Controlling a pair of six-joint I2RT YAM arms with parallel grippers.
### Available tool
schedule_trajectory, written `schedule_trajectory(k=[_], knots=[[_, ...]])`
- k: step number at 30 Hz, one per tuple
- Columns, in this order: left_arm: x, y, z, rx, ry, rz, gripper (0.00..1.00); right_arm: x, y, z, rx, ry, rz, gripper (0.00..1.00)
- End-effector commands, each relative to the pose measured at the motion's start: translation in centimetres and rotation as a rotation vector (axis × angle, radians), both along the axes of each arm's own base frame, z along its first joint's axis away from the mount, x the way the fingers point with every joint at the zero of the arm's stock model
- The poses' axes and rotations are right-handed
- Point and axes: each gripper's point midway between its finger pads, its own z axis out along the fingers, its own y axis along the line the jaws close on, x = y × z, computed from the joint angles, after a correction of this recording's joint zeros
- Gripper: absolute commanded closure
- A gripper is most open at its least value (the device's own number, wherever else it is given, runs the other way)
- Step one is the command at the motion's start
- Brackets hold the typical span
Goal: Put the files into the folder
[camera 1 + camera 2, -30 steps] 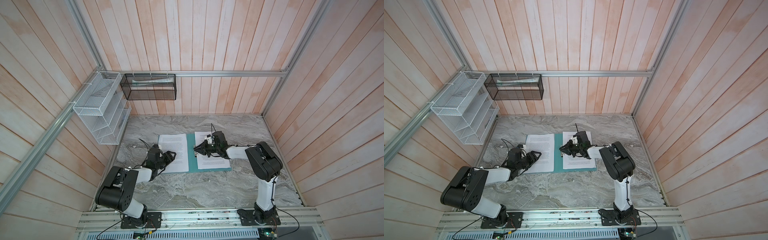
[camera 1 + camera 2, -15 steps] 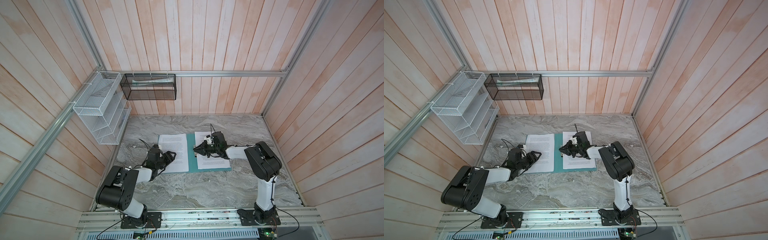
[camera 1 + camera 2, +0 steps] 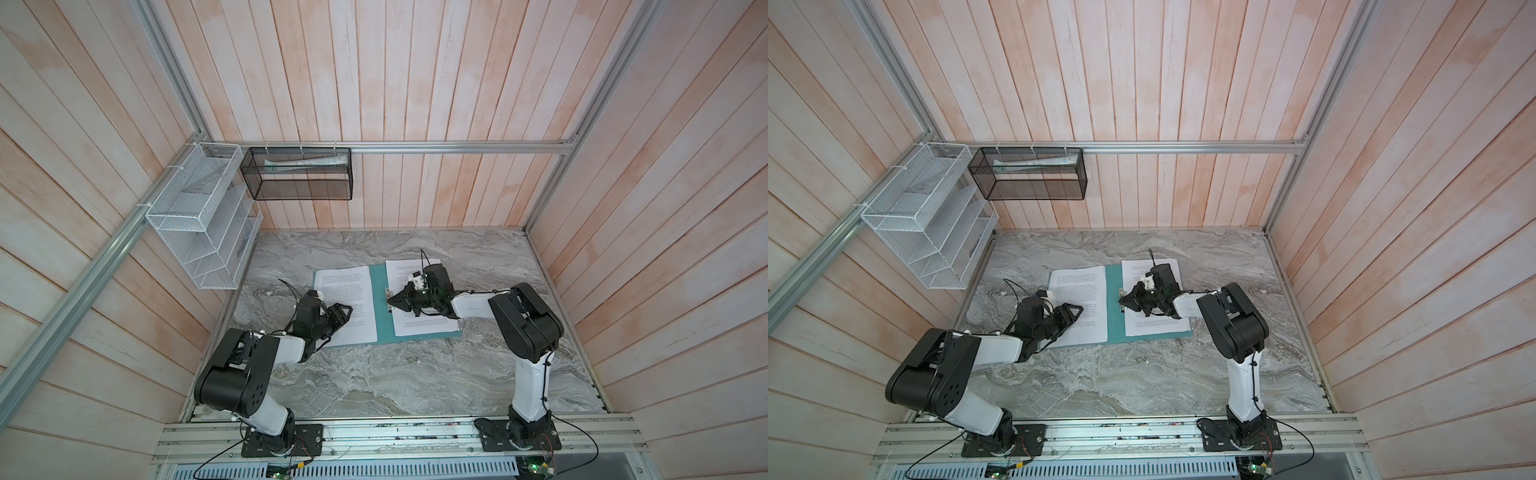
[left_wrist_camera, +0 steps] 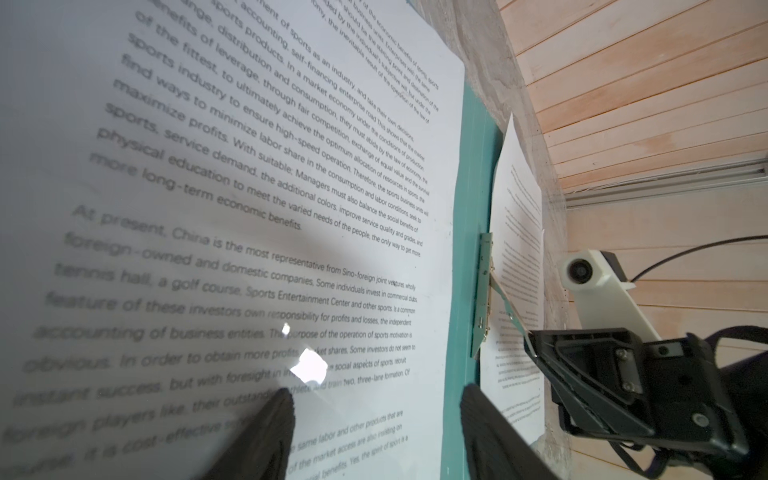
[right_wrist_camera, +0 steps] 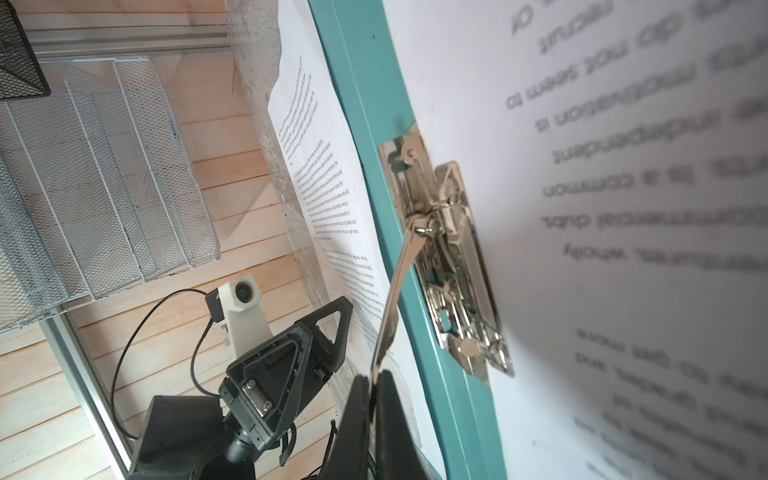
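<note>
Two printed sheets, one teal folder, one white rack, one black basket

White arms, black joints

Grey marbled tabletop — open teal folder flat on it

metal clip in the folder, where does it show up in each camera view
Both top views: the metal clip lies mid-table on the folder spine, at the right end effector tip.
Left wrist view: on the teal spine, beyond the open left end effector.
Right wrist view: on the teal strip, its lever pinched in the shut right end effector.
Shared landmark: the teal strip between the two pages.
</note>
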Motion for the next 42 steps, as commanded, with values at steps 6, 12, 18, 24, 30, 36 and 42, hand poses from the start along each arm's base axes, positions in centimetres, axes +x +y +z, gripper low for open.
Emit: schedule_trajectory(k=[6, 12, 18, 24, 30, 36, 42], knots=[[-1.1, 0.2, -2.9, 0.019, 0.077, -0.004, 0.35, -1.9, -1.1, -3.1, -0.059, 0.054, 0.011, 1.0], [-1.7, 0.4, -4.1, 0.002, 0.105, 0.014, 0.38, -3.0, -2.6, -6.4, -0.164, 0.088, 0.015, 1.0], [-2.1, 0.6, -4.8, -0.006, 0.124, 0.023, 0.38, -3.6, -4.5, -9.0, -0.293, 0.092, 0.018, 1.0], [-2.1, 0.7, -5.1, -0.018, 0.127, 0.026, 0.39, -4.1, -6.1, -10.8, -0.389, 0.097, 0.022, 1.0], [-2.3, 0.8, -5.3, -0.021, 0.134, 0.028, 0.4, -4.4, -7.5, -12.2, -0.486, 0.093, 0.029, 1.0], [-2.2, 0.9, -5.4, -0.02, 0.135, 0.029, 0.4, -4.6, -9.0, -13.1, -0.578, 0.081, 0.04, 1.0], [-2.1, 0.8, -5.4, -0.023, 0.133, 0.025, 0.4, -4.8, -8.3, -13.5, -0.571, 0.082, 0.064, 1.0]])
